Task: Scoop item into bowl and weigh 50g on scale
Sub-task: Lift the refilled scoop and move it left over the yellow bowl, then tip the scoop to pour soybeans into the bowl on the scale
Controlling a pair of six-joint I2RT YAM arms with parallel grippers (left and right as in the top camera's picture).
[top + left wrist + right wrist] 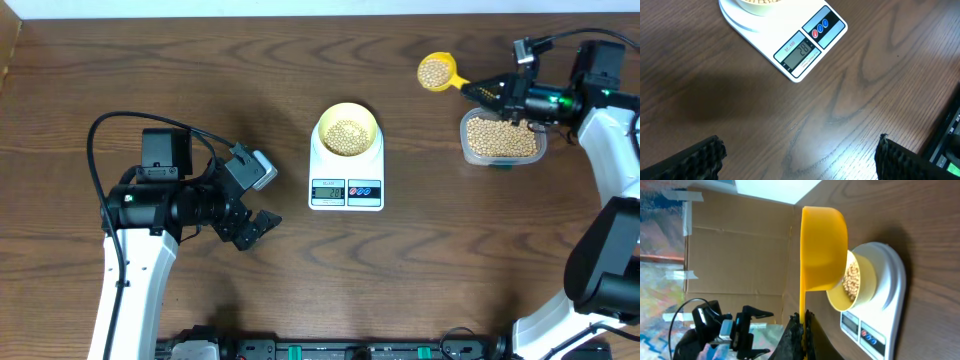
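The right gripper (492, 92) is clamped shut on the end of a thin yellow handle (470, 86), jaws pressed flat against it with no gap showing. Straight out from the fingertips the handle runs to the round cup of the scoop (435, 72), held opening-up and carrying a full load of beans (434, 71). Just beneath and behind the claw sits the clear tub (502, 138), also filled with beans. Further ahead of the claw, past the scoop and off to one side of its line, the pale yellow bowl (347, 130) rests on the platform of the white scale (346, 186), a layer of beans already in it. The scoop is apart from the bowl and not yet over it. The display (800, 53) seems to read 28, which would put the weight short of the target. Farthest from the claw, beyond the scale, the left gripper (256, 226) hangs well above the table (100, 60), jaws spread wide and holding nothing.

The main risk is overshoot: tipping the whole load at once would likely carry the weight past the mark, so a slow, partial pour looks wise. The pinch sits far from the load, so the handle could twist and spill beans onto the table. A low approach could knock the bowl's rim and shift it.
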